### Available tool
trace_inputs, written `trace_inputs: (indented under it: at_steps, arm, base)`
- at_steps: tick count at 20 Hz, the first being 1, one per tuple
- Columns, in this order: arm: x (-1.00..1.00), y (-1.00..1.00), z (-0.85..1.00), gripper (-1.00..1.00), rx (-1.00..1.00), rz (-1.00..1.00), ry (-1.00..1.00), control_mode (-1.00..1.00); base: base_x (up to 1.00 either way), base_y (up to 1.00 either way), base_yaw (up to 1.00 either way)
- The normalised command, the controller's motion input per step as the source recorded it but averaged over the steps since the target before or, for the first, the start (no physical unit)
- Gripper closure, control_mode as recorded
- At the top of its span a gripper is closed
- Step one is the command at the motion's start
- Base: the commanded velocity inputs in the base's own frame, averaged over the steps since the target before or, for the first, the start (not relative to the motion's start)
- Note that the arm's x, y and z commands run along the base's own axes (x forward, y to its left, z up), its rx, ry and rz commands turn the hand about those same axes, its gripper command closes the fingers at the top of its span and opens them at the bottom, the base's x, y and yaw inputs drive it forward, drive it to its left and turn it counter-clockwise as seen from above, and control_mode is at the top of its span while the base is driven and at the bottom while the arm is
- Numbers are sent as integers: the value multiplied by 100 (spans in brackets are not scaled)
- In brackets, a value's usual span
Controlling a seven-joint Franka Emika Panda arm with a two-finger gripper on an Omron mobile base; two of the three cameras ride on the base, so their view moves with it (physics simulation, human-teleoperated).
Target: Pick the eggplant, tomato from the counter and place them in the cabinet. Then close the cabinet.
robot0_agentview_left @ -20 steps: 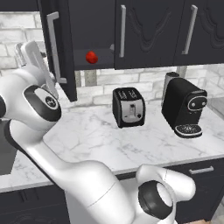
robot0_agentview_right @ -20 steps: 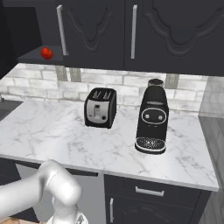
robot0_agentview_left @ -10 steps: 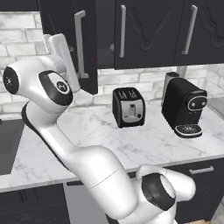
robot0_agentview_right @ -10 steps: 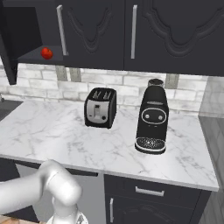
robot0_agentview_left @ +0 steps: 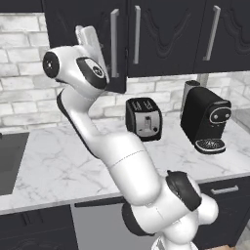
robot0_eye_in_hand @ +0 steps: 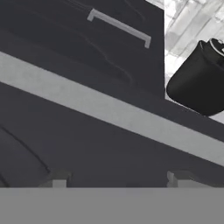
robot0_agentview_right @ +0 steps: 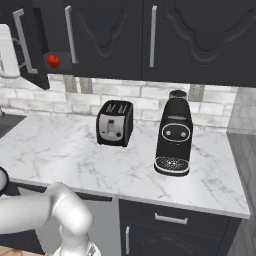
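Note:
The black cabinet door [robot0_agentview_left: 117, 58] stands slightly ajar, and my gripper [robot0_agentview_left: 93, 41] presses against its left side, high above the counter [robot0_agentview_left: 58, 166]. From the right, the gripper [robot0_agentview_right: 7, 52] sits just left of the ajar door [robot0_agentview_right: 32, 47]. The red tomato [robot0_agentview_right: 53, 61] lies inside the cabinet behind that door. In the hand view the gripper [robot0_eye_in_hand: 118, 179] is open, its fingertips [robot0_eye_in_hand: 57, 178] wide apart. It is close to the dark door, whose silver handle [robot0_eye_in_hand: 109, 111] runs across above them. The eggplant is hidden.
A black and silver toaster [robot0_agentview_left: 144, 118] and a black coffee machine [robot0_agentview_left: 207, 119] stand on the counter by the brick wall. The neighbouring cabinet doors [robot0_agentview_right: 110, 35] are shut. A dark sink edge [robot0_agentview_left: 10, 156] lies at the far left.
My arm has swung right and carried the cabinet door from wide open to nearly shut. The tomato has dropped out of sight in the left base view.

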Motion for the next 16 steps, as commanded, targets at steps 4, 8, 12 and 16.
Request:
trace_inputs:
  at_steps: [4,8,12,16]
  arm:
    - [100,-71,0,-100,2,8,0,-100]
    - [100,-71,-2,-100,1,11,0,-100]
    - [100,-79,-5,-100,2,11,0,-100]
    - [100,-74,-12,-100,3,13,3,-100]
  base:
    - [0,0,0]
    - [0,0,0]
    - [0,0,0]
    - [0,0,0]
